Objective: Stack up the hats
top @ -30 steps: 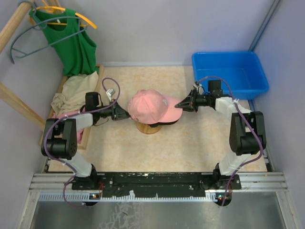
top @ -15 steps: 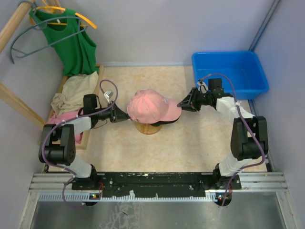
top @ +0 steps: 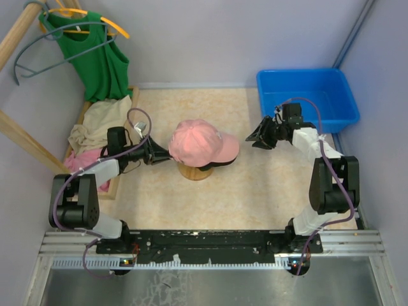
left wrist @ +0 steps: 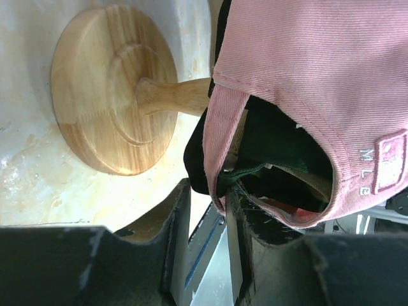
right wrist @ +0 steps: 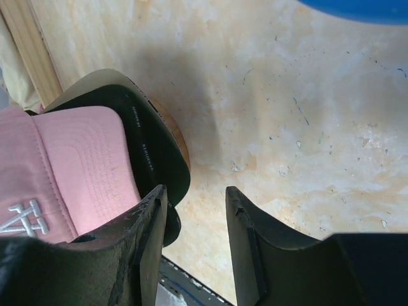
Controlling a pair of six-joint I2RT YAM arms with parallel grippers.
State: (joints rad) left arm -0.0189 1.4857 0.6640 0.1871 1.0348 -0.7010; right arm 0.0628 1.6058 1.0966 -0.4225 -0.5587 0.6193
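Note:
The pink cap with a white logo (top: 201, 141) tops the stack of hats on a wooden stand (top: 197, 171) at the table's middle. In the left wrist view, black (left wrist: 197, 162) and dark green (left wrist: 280, 140) caps show under the pink cap's back (left wrist: 306, 76). My left gripper (top: 162, 155) is at the stack's rear, its jaws slightly apart (left wrist: 207, 188), with the pink strap edge at the tips. My right gripper (top: 256, 137) is open and empty (right wrist: 194, 191), just right of the black brim (right wrist: 150, 153) and the pink brim (right wrist: 70, 166).
A blue bin (top: 306, 95) stands at the back right. A wooden tray (top: 113, 185) with cream and pink cloths lies at the left. A green sleeveless top (top: 95, 57) hangs on a rack at the back left.
My right gripper has pulled back to the right, away from the brim. My left gripper has stayed at the stack's rear. The pink cap stays on the stack.

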